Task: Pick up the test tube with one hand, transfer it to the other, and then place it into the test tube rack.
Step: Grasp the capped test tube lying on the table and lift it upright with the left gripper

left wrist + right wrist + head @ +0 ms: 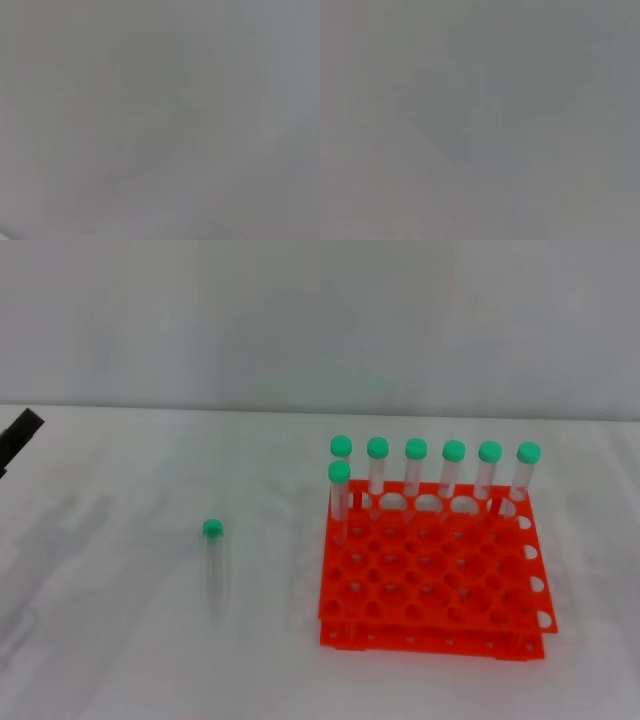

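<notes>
**Operator:** One tube lies loose. Where exactly, and how do you want it approached?

**Technician:** You find the test tube (214, 565) lying flat on the white table (110, 660), well apart from the test tube rack (432, 570) and on its left side, green cap pointing away from the robot. Seven other tubes (452, 472) stand capped in the rack: six along the far row, one in the next row at the left corner. You have not yet begun the pickup. Bring the left gripper (18, 436) in first, since it is the nearer one. Align the fingers across the tube's length, not along it. Close on the clear body just below the cap, so the lower body stays free for the other hand at transfer.

**Operator:** What can you not confirm?

**Technician:** You see only a black tip of the left gripper, cut off at the left edge of the head view; I cannot tell its opening. The right gripper does not appear at all. Both wrist views show plain grey with no object. The tube's clear body is faint against the table, so judge its lower end cautiously.
</notes>
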`<act>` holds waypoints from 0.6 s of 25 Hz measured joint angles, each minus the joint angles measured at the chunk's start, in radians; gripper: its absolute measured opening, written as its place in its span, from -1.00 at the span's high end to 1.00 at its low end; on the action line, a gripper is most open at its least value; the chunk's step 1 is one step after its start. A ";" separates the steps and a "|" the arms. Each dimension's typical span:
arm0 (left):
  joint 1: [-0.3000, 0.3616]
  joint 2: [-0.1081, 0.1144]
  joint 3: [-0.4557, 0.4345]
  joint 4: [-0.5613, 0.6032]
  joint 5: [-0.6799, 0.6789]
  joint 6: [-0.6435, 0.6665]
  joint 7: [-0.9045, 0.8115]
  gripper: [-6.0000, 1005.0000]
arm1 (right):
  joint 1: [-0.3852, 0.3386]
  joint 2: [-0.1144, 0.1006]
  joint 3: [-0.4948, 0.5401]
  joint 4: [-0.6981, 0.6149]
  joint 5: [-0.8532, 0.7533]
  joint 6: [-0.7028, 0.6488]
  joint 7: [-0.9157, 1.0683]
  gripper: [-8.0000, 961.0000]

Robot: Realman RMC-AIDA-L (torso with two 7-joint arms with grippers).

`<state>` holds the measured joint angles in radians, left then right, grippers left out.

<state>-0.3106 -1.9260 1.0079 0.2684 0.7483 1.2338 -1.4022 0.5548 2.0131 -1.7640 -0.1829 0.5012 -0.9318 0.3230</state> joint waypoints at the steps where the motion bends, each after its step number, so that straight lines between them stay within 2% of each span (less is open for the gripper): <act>1: 0.003 0.018 0.000 0.042 0.049 -0.024 -0.074 -0.39 | 0.004 0.000 0.000 0.000 -0.001 0.000 0.000 -0.82; 2: 0.003 0.018 0.000 0.042 0.049 -0.024 -0.074 -0.39 | 0.008 0.000 0.000 0.001 -0.003 0.000 0.000 -0.82; 3: 0.009 0.057 -0.001 0.138 0.203 -0.075 -0.260 -0.39 | 0.011 0.000 0.000 0.001 -0.003 0.000 0.000 -0.82; 6: 0.008 0.094 -0.004 0.230 0.353 -0.093 -0.418 -0.39 | 0.017 0.000 0.000 0.001 -0.004 0.000 -0.002 -0.82; 7: 0.004 0.118 -0.008 0.303 0.460 -0.099 -0.537 -0.39 | 0.018 0.001 -0.001 0.001 -0.004 0.000 -0.004 -0.82; 8: 0.004 0.118 -0.008 0.303 0.460 -0.099 -0.537 -0.39 | 0.018 0.002 -0.001 0.001 -0.004 0.000 -0.007 -0.82; 10: -0.010 0.139 -0.009 0.369 0.583 -0.105 -0.674 -0.39 | 0.018 0.003 -0.001 0.000 -0.004 0.000 -0.012 -0.82; 12: -0.040 0.161 -0.010 0.439 0.767 -0.107 -0.872 -0.39 | 0.018 0.004 -0.001 0.000 -0.004 0.000 -0.014 -0.82; 15: -0.092 0.181 -0.012 0.526 1.044 -0.083 -1.139 -0.39 | 0.019 0.004 -0.001 0.000 -0.004 0.001 -0.014 -0.82</act>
<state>-0.4030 -1.7451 0.9957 0.7949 1.7921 1.1504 -2.5409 0.5734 2.0175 -1.7648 -0.1829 0.4970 -0.9313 0.3086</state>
